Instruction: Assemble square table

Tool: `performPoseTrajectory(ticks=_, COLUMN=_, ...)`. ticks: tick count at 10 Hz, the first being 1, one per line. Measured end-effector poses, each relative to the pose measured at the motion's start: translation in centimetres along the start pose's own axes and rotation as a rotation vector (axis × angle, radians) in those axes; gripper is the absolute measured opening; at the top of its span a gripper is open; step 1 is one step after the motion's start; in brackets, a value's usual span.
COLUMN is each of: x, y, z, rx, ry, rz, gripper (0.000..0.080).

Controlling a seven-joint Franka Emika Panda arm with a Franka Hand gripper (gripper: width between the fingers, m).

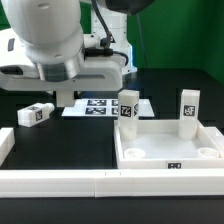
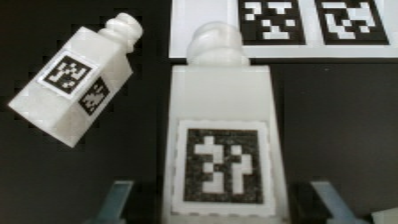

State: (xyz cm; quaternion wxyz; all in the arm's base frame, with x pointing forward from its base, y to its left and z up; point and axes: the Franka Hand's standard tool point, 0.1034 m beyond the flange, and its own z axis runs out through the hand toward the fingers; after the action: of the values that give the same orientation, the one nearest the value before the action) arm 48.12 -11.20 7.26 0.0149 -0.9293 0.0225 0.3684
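**Item 1. End effector** [image 2: 221,198]: closed on a leg, holding it. Its two fingers [image 2: 121,202] stand on either side of the leg, gripping its sides.

**Item 2. Leg in the end effector** [image 2: 217,130]: white post held flat, tag upward, its narrow tip pointing at the marker board [image 2: 285,28] and overlapping its edge in the wrist view.

**Item 3. Second loose leg** [image 2: 80,85]: lying tilted just beside item 2, also near the marker board and apart from it.

**Item 4. Panel** [image 1: 150,160]: square white tabletop with a raised rim, near the marker board toward the exterior view's right.

**Item 5. Standing legs** [image 1: 128,106] [image 1: 188,108]: two, upright in the panel corners on the side facing the marker board. The two corner sockets away from the marker board look empty.

**Item 6. Rails** [image 1: 60,182]: long white border pieces beyond the panel from the marker board; not part of the table.

**Step in hand:** we judge this to be the pick-up of the third leg, with the assembly about half done.

**Next move calls for:** lifting the leg clear of item 3, then carrying it to the panel.
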Motion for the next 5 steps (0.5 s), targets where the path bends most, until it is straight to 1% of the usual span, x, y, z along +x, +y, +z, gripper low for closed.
performPoseTrajectory(ticks=1, x=0.3, y=0.1, z=-0.2, rx=-0.005, ry=0.018, rz=-0.003, gripper=0.0287)
performPoseTrajectory(ticks=2, x=1.3, y=-0.1, z=-1.5, rx=-0.022, ry=0.104, rz=-0.016, gripper=0.0287)
performPoseTrajectory(ticks=3, x=0.8, y=-0.8, z=-2.8, rx=-0.019, ry=0.143, rz=-0.025, gripper=0.0287)
performPoseTrajectory(ticks=4, x=1.1, y=-1.0, z=-3.9, rx=-0.027, ry=0.218, rz=-0.031, gripper=0.0287)
performPoseTrajectory(ticks=5, x=1.3, y=-0.7, z=-3.9, rx=-0.032, ry=0.286, rz=-0.028, gripper=0.0287)
